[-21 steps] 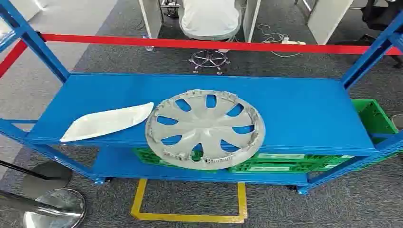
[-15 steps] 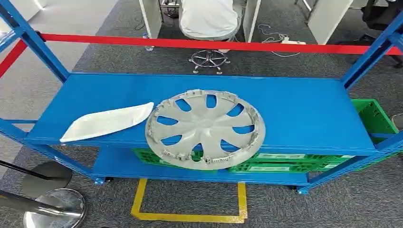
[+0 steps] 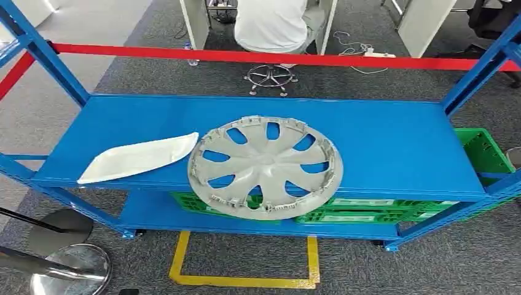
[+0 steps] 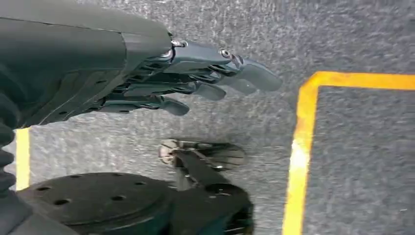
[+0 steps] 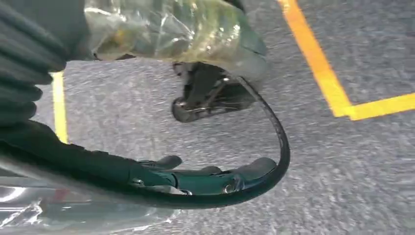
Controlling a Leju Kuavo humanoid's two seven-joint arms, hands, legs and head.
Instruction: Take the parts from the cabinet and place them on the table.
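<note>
A silver-grey wheel cover (image 3: 265, 167) lies flat on the blue cabinet's top shelf (image 3: 393, 147), its front rim hanging slightly over the shelf edge. To its left lies a long white curved panel (image 3: 139, 158), its tip close to the cover. My left hand (image 4: 195, 81) hangs over the grey carpet with its fingers stretched out and nothing in them. In the right wrist view my right hand (image 5: 205, 178) also hangs above the carpet, fingers extended and holding nothing, with a black cable looping past it.
Green crates (image 3: 368, 212) sit on the lower shelf, and another green crate (image 3: 485, 150) stands at the right. A red beam (image 3: 246, 56) crosses behind the cabinet. Stanchion bases (image 3: 70, 270) stand at the lower left. Yellow tape (image 3: 246, 281) marks the floor. A seated person (image 3: 270, 24) is behind.
The seated person behind the cabinet has shifted a little. The parts on the shelf have not moved.
</note>
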